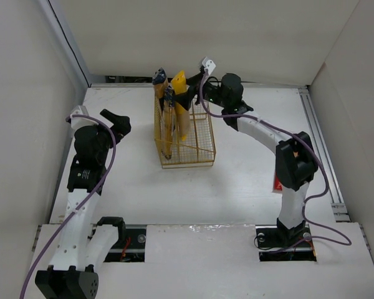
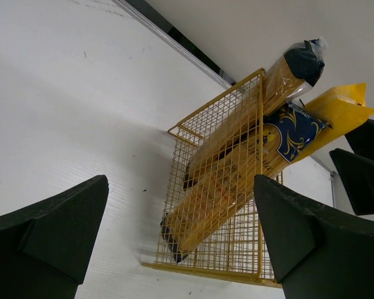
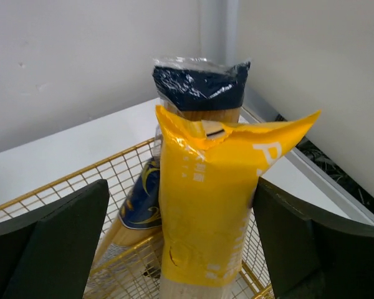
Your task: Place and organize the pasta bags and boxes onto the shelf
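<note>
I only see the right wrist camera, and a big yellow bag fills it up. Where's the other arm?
Observer: The left gripper hangs well to the left of the wire rack, apart from it, jaws open and empty.
Operator: Are the packs standing straight?
Observer: No. The left wrist view shows the yellow bag, the blue-ended pack and the black-ended pack all leaning in the rack.
Operator: Is any left out?
Observer: A red thing peeks out beside the right arm; too hidden to name.
</note>
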Robot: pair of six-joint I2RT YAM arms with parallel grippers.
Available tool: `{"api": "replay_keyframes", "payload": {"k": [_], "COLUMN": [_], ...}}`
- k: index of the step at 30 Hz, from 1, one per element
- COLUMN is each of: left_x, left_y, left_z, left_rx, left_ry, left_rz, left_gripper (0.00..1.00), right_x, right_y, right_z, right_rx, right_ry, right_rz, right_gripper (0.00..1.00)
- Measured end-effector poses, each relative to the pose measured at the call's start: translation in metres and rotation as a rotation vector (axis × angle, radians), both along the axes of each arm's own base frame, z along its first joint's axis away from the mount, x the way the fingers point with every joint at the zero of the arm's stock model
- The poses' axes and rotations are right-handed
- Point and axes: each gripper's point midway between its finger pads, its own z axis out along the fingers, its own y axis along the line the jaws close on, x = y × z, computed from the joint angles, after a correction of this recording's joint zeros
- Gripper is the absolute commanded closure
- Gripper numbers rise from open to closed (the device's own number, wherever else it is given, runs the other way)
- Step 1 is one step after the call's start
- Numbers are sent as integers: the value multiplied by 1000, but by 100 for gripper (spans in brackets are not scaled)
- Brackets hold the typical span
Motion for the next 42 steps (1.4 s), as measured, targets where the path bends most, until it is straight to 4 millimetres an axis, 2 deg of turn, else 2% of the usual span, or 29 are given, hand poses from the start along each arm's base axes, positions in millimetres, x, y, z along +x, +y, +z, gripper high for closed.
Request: {"api": "replay_keyframes", "payload": {"k": [5, 8, 10, 12, 15, 17, 18, 19, 20, 22, 24, 26, 28, 29, 37, 40, 42], "left_x": [-2, -3, -4, -5, -6, -7, -7, -7, -7, -8, -7, -6, -6, -5, -3, -3, -3], "left_y": [0, -1, -1, -1, -2, -4, -6, -8, -10, -12, -14, -14, -14, -14, -14, -14, -13], "left_z": [4, 5, 7, 8, 10, 11, 11, 11, 10, 9, 7, 4, -2, -4, -10, -10, -10], "left_rx": [-1, -2, -2, -3, -3, -4, -5, -5, -6, -7, -7, -7, -7, -6, -5, -4, -4], "left_ry": [-13, -18, -23, -28, -35, -36, -37, -36, -36, -32, -25, -15, -2, 6, 24, 25, 25], "left_rz": [-1, -4, -4, -6, -10, -20, -27, -34, -41, -49, -56, -58, -58, -58, -57, -55, -53], "left_gripper": [0, 0, 0, 0, 0, 0, 0, 0, 0, 0, 0, 0, 0, 0, 0, 0, 0], "right_x": [-8, -13, -18, -24, -27, -26, -27, -29, -33, -50, -75, -101, -119, -123, -123, -122, -122], "right_y": [-18, -45, -76, -119, -210, -285, -315, -351, -378, -422, -445, -458, -461, -461, -451, -451, -453], "right_z": [40, 72, 90, 101, 100, 81, 67, 43, 20, -46, -109, -161, -194, -204, -256, -265, -269], "right_rx": [24, 44, 60, 81, 94, 76, 58, 29, -2, -92, -187, -275, -336, -356, -440, -456, -467], "right_ry": [-25, -28, -5, 60, 181, 284, 337, 408, 472, 644, 823, 985, 1102, 1139, 1262, 1277, 1278], "right_rz": [-75, -192, -318, -465, -730, -939, -1022, -1125, -1196, -1308, -1361, -1381, -1367, -1355, -1234, -1217, -1227], "right_gripper": [0, 0, 0, 0, 0, 0, 0, 0, 0, 0, 0, 0, 0, 0, 0, 0, 5]}}
